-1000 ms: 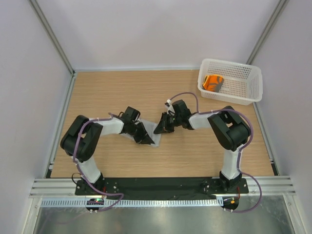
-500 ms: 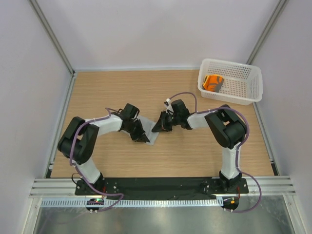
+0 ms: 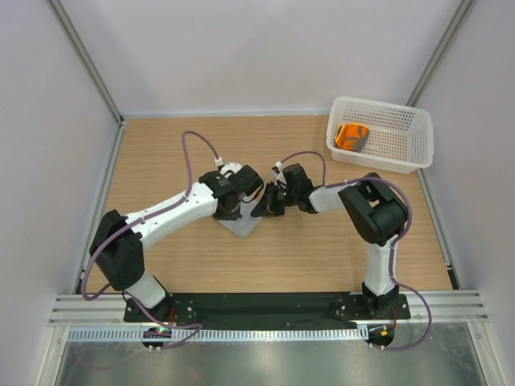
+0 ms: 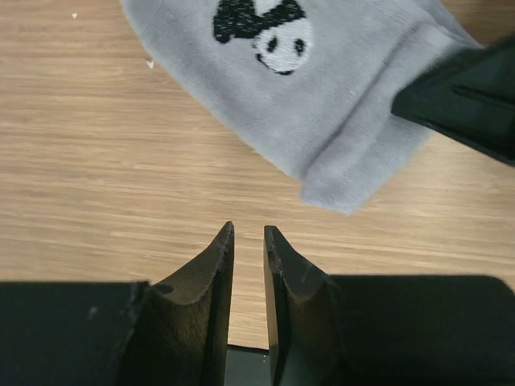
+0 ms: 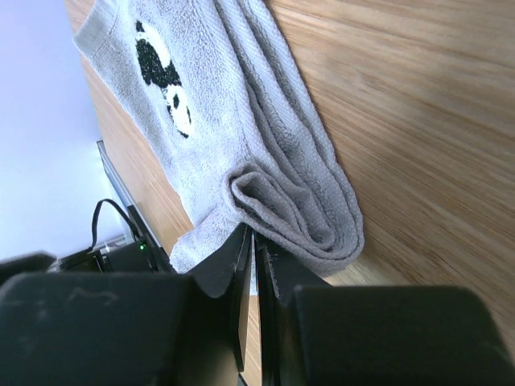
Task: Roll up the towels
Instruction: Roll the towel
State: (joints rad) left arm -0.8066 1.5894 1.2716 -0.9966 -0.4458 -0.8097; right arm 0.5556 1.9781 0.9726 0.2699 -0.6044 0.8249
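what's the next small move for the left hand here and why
Probably lower the left hand, ease it to the right and close it on the grey towel at its near corner. Its fingers stand slightly apart over the bare table, holding nothing, while the right hand appears to pinch the rolled end; most of the towel lies flat, not yet rolled.

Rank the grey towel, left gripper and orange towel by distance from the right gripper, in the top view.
1. grey towel, at the tips of the right gripper, mid-table.
2. left gripper, just beyond, on the left.
3. orange towel, inside the basket, far right corner.
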